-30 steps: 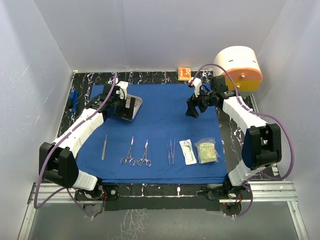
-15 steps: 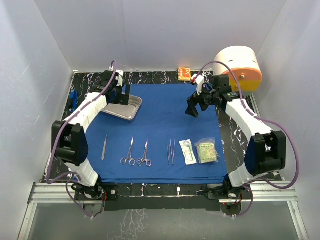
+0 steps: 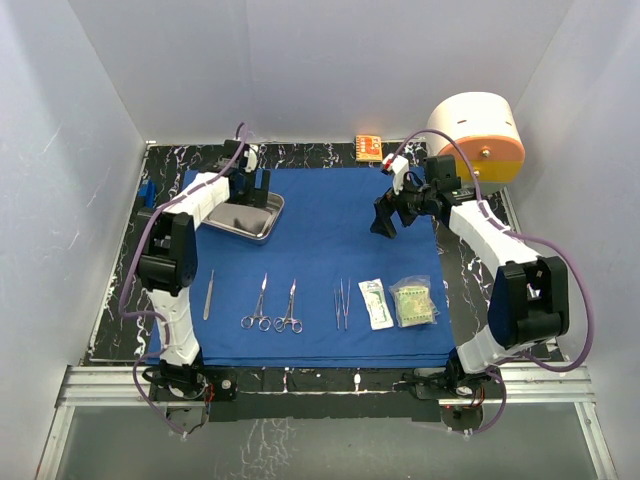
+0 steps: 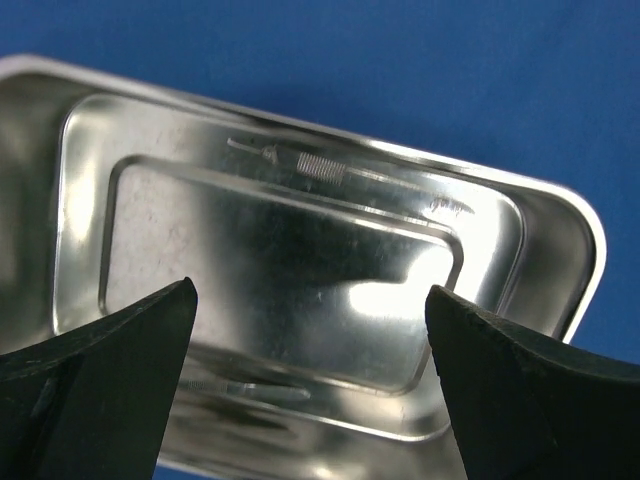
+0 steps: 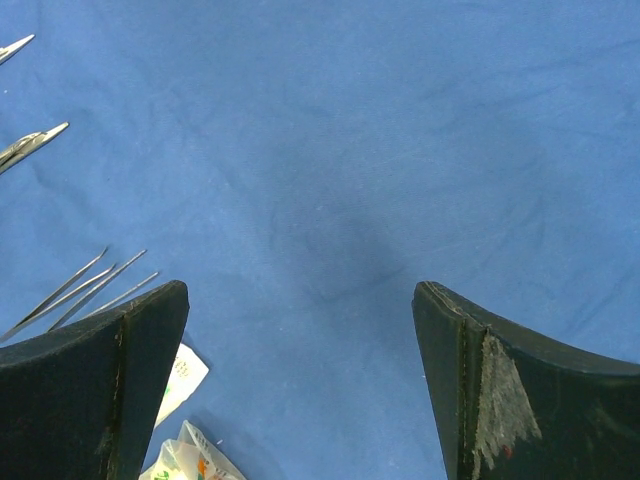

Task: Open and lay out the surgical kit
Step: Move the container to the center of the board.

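Observation:
The surgical kit lies spread on its royal-blue cloth (image 3: 330,230). The steel tray (image 3: 250,216) holding thin metal tools sits at the cloth's far left. Along the near edge lie in a row a slim probe (image 3: 208,294), two ring-handled forceps (image 3: 258,305) (image 3: 290,308), tweezers (image 3: 342,303) and two sealed packets (image 3: 376,303) (image 3: 414,302). My left gripper (image 3: 252,184) hovers open over the tray's far edge; in its wrist view the tray (image 4: 560,195) fills the frame behind the left gripper (image 4: 310,290). My right gripper (image 3: 385,218) hangs open above bare cloth (image 5: 330,150), with tweezers (image 5: 75,290) and packets (image 5: 185,375) at the lower left.
A big cream-and-orange cylinder (image 3: 478,135) stands at the far right corner. A small orange box (image 3: 368,147) sits behind the cloth. A small blue object (image 3: 147,200) lies at the left edge of the black marbled table (image 3: 462,262). White walls enclose three sides.
My left gripper has come down over the tray toward its far edge, and that arm has folded in to stand nearer its base. The tray rests on the cloth. The right arm barely shifted.

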{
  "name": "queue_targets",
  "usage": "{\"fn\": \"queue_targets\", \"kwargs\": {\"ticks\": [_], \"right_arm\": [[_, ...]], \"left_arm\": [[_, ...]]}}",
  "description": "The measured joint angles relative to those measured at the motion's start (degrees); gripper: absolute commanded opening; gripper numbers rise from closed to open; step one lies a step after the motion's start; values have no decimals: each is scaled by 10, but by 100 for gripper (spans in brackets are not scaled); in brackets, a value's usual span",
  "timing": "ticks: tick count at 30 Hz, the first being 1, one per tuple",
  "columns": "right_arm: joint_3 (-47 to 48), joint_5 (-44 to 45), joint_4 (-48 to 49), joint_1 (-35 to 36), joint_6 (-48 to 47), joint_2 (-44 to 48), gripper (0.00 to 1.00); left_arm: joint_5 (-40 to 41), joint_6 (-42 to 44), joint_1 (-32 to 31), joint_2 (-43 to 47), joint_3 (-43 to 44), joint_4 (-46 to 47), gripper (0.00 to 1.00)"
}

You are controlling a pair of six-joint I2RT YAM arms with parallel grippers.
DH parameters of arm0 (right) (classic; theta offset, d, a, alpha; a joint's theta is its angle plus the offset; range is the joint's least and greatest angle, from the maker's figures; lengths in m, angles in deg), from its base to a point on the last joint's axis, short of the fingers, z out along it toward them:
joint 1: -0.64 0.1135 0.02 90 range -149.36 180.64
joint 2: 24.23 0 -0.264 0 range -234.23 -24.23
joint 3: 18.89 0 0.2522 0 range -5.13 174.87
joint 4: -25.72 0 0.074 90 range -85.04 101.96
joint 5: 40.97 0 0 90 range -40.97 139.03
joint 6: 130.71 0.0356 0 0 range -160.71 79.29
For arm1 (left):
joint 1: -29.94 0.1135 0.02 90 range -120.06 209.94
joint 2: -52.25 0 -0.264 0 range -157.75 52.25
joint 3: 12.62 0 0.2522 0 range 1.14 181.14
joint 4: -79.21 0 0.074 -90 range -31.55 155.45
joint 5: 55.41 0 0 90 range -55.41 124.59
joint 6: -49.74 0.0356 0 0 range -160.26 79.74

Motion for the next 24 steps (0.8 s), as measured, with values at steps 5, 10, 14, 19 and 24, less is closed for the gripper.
{"fn": "queue_targets", "kwargs": {"ticks": [5,10,14,19,24], "right_arm": [[0,-3,1,0,0,-7,94],[0,-4,1,-3,-1,-11,93],[-1,-5,1,-4,-1,-13,92],[-1,-9,0,-4,-1,-21,92],[-1,-13,0,-4,-1,-27,91]], "left_arm": [[-4,4,-4,-42,38,8,96],[0,7,-6,-76,63,8,95],[7,9,-7,-90,69,12,95],[20,13,-7,-104,75,15,95],[35,16,-7,-105,75,19,95]]}}
